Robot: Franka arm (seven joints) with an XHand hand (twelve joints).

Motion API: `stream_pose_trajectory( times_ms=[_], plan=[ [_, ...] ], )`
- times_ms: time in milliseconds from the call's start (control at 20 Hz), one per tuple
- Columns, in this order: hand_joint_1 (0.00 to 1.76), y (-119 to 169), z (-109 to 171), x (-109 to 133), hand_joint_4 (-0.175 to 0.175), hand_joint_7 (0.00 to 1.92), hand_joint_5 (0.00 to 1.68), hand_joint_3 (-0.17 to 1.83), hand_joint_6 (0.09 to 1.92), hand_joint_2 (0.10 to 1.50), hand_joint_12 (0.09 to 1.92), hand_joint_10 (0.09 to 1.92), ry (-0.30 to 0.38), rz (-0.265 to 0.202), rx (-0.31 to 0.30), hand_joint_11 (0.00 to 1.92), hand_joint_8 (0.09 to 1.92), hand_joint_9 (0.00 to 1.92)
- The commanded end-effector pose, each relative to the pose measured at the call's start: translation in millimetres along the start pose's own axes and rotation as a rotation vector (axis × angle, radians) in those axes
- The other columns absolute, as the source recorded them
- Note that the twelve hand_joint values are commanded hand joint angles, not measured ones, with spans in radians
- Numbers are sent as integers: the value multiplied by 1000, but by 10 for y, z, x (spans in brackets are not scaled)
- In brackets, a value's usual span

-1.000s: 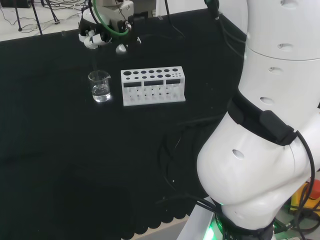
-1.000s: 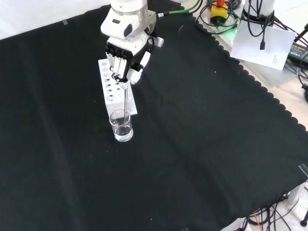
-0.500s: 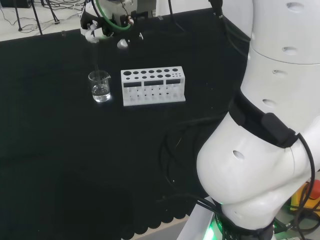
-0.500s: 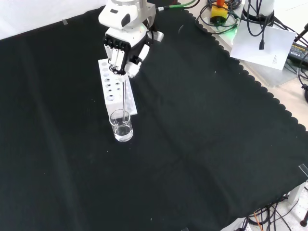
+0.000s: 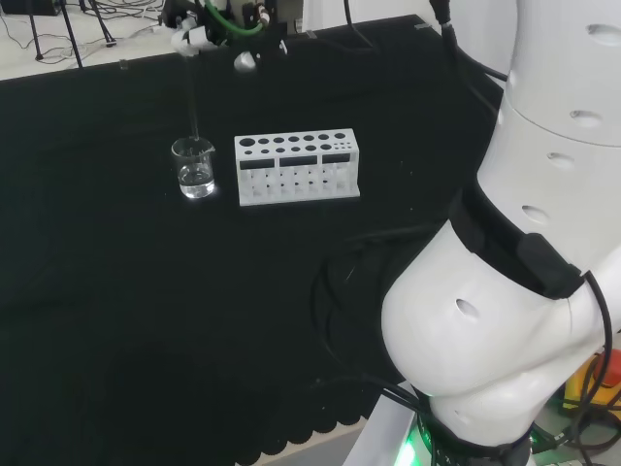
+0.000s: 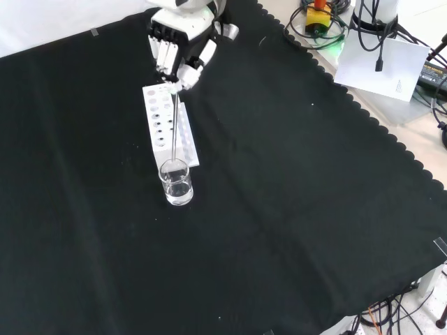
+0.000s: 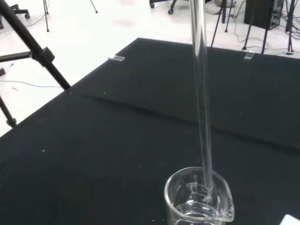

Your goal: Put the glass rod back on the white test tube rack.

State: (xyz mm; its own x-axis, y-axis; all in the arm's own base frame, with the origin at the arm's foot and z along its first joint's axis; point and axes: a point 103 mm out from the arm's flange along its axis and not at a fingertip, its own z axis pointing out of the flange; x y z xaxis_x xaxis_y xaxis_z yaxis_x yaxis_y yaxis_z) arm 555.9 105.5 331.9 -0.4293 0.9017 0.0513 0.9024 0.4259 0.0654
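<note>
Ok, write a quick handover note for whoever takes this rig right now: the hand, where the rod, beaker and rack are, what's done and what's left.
Hand: shut on the glass rod, pinching its top end, high above the cloth.
Glass rod: near upright; the wrist view shows its lower tip just inside the rim of the beaker.
Beaker: stands at one end of the white test tube rack, with some clear liquid in the bottom.
Rack: its holes look empty in the head view.
Done: rod gripped and nearly lifted out of the beaker.
Left: clear the rim, carry the rod over the rack, set it down there, release.
</note>
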Motion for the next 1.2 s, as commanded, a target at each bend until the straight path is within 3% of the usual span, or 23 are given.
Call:
stream_pose_trajectory(
  times_ms=[50, 600, 850, 1200],
  plan=[
    [1281, -157, -283, -108, -175, 986, 1052, -1, 588, 1111, 771, 1045, 20, 56, -29, 1612, 1327, 1589],
    [1281, -532, -329, -730, -175, 985, 1052, 0, 589, 1112, 772, 1045, -19, 190, -12, 1612, 1328, 1590],
    [1281, -669, -252, -886, -175, 985, 1052, 0, 589, 1112, 772, 1045, -21, 225, 10, 1612, 1328, 1590],
    [1280, -620, -180, -893, -175, 985, 1052, 0, 588, 1112, 773, 1045, -17, 221, 16, 1611, 1329, 1589]
  ],
)
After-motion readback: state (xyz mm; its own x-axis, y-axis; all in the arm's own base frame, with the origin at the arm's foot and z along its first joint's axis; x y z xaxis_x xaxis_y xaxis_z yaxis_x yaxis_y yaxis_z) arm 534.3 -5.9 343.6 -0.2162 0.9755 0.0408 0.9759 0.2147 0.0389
